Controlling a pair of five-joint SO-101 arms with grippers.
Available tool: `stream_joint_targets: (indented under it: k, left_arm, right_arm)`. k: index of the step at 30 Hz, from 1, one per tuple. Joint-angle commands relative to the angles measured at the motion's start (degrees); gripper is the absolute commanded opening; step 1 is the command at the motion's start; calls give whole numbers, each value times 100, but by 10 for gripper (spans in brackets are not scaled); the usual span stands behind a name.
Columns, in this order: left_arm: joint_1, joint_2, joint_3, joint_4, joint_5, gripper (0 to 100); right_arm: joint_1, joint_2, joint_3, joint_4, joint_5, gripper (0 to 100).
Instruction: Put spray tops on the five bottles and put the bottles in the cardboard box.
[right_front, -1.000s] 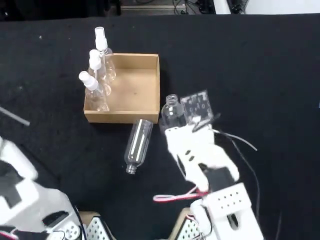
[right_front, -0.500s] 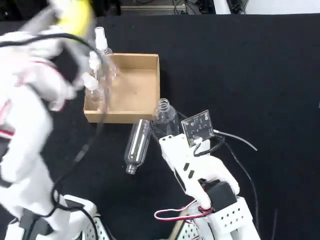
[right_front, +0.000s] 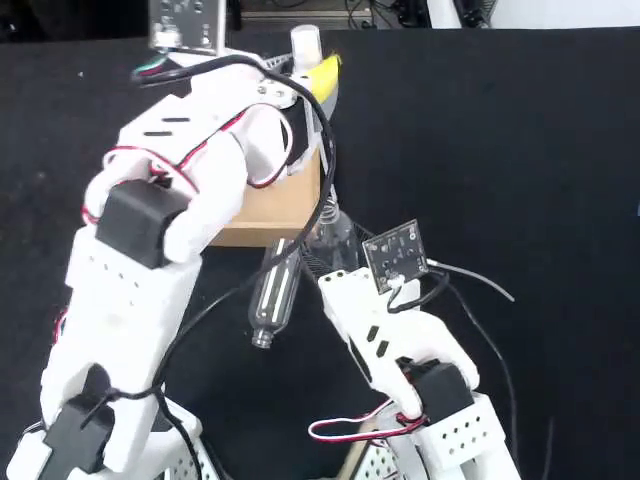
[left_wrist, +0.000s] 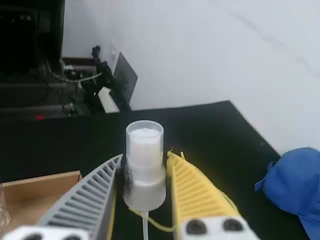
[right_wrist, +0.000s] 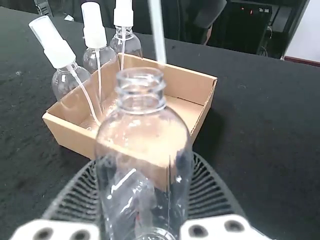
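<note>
My right gripper (right_wrist: 146, 172) is shut on an upright clear bottle (right_wrist: 142, 150) with an open neck, just in front of the cardboard box (right_wrist: 202, 92). In the high view this bottle (right_front: 335, 232) stands at the box's near right corner. My left gripper (left_wrist: 144, 165) is shut on a white spray top (left_wrist: 145, 172), held high over the box (right_front: 280, 212); its thin tube (right_wrist: 157, 30) hangs just above the open neck. Three capped bottles (right_wrist: 62, 75) stand in the box's left side. Another open bottle (right_front: 274, 292) lies on its side in front of the box.
The left arm (right_front: 170, 190) spans across the box in the high view and covers most of it. Black cloth covers the table (right_front: 500, 150), with open room to the right. A blue object (left_wrist: 295, 185) lies off to one side in the left wrist view.
The left arm has swung in from the near left, across the box, bringing the spray top above the held bottle. The right gripper shifted its bottle slightly left, then stayed still.
</note>
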Motion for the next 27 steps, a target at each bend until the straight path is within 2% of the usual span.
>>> stream_joint_targets:
  k: [1,8,15,27]
  left_arm:
    - [127,-185,233,-299,-26,30]
    - [75,-193,374,-316,-35,30]
    - [136,-193,-330,-290,-747,30]
    - [145,-193,-321,281,-712,30]
  right_arm:
    - [-62,-154,-31,-141,-26,10]
    - [-62,-154,-31,-141,-26,10]
    - [-62,-154,-22,-141,-26,10]
    - [-62,-154,-22,-141,-26,10]
